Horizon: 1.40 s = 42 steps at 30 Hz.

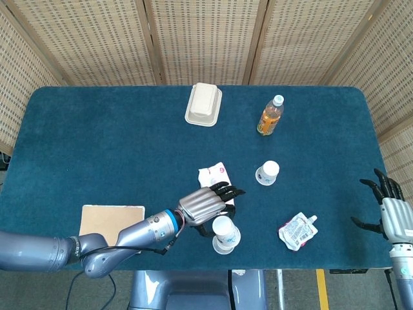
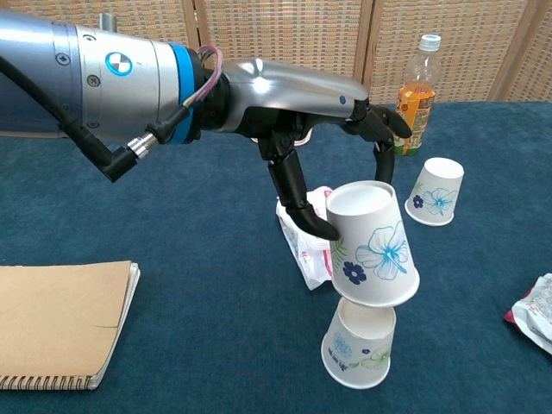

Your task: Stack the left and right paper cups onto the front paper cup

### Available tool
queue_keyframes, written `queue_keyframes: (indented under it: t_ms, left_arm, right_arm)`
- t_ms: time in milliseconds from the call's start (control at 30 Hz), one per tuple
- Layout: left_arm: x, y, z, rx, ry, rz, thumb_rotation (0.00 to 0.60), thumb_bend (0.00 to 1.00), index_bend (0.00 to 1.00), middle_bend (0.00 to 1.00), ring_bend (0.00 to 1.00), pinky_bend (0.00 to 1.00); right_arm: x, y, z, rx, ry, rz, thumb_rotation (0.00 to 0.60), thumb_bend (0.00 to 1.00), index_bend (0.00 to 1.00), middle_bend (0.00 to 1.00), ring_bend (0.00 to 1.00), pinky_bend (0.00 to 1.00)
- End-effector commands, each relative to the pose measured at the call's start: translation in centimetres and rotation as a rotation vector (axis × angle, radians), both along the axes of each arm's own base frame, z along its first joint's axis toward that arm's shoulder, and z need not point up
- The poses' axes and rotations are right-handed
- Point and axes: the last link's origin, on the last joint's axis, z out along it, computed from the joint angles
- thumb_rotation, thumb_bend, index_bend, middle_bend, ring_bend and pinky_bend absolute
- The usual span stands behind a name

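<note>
My left hand [image 2: 319,129] [image 1: 205,205] holds an upside-down flowered paper cup [image 2: 371,246] [image 1: 223,229] just above the front paper cup [image 2: 358,343], which stands inverted near the table's front edge. The held cup's rim sits over the top of the front cup, slightly tilted. Another inverted paper cup [image 2: 435,191] [image 1: 267,172] stands to the right, further back. My right hand [image 1: 390,210] hangs open off the table's right edge, holding nothing.
A white snack packet [image 2: 312,237] lies just behind the cups. An orange drink bottle [image 1: 270,115], a white box [image 1: 204,103], a foil pouch [image 1: 297,231] and a brown notebook [image 2: 60,319] sit on the blue table [image 1: 97,148].
</note>
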Motion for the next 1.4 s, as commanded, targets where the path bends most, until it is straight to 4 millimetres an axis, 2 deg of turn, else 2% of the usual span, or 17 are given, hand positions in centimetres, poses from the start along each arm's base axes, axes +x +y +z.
queue_keyframes:
  t_ms: [33, 467, 567, 900, 1100, 1233, 1400]
  left_arm:
    - [0.1, -0.1, -0.1, -0.004, 0.021, -0.005, 0.600, 0.26, 0.45, 0.00, 0.00, 0.00]
    - [0.7, -0.8, -0.3, -0.010, 0.046, -0.023, 0.600, 0.26, 0.41, 0.00, 0.00, 0.00]
    - [0.8, -0.9, -0.4, -0.007, 0.065, -0.038, 0.600, 0.26, 0.38, 0.00, 0.00, 0.00]
    - [1.0, -1.0, -0.6, 0.009, 0.090, -0.043, 0.600, 0.26, 0.13, 0.00, 0.00, 0.00]
    - [0.9, -0.9, -0.5, 0.023, 0.081, -0.024, 0.600, 0.26, 0.13, 0.00, 0.00, 0.00]
    - [0.0, -0.5, 0.4, 0.073, 0.053, 0.014, 0.600, 0.26, 0.13, 0.00, 0.00, 0.00]
    - [-2.7, 0.0, 2.5, 0.180, 0.005, 0.089, 0.600, 0.25, 0.13, 0.00, 0.00, 0.00]
  right_arm:
    - [-0.1, 0.0, 0.1, -0.001, -0.001, -0.003, 0.600, 0.09, 0.24, 0.00, 0.00, 0.00]
    - [-0.1, 0.0, 0.3, -0.005, -0.005, -0.005, 0.600, 0.09, 0.25, 0.00, 0.00, 0.00]
    - [-0.1, 0.0, 0.3, -0.005, -0.005, -0.004, 0.600, 0.09, 0.25, 0.00, 0.00, 0.00]
    - [-0.2, 0.0, 0.5, -0.008, -0.011, -0.007, 0.600, 0.09, 0.26, 0.00, 0.00, 0.00]
    - [-0.3, 0.1, 0.5, -0.006, -0.012, -0.010, 0.600, 0.09, 0.26, 0.00, 0.00, 0.00]
    - [-0.3, 0.1, 0.5, -0.004, -0.011, -0.008, 0.600, 0.09, 0.26, 0.00, 0.00, 0.00]
    - [-0.1, 0.1, 0.5, -0.006, -0.009, -0.003, 0.600, 0.09, 0.25, 0.00, 0.00, 0.00]
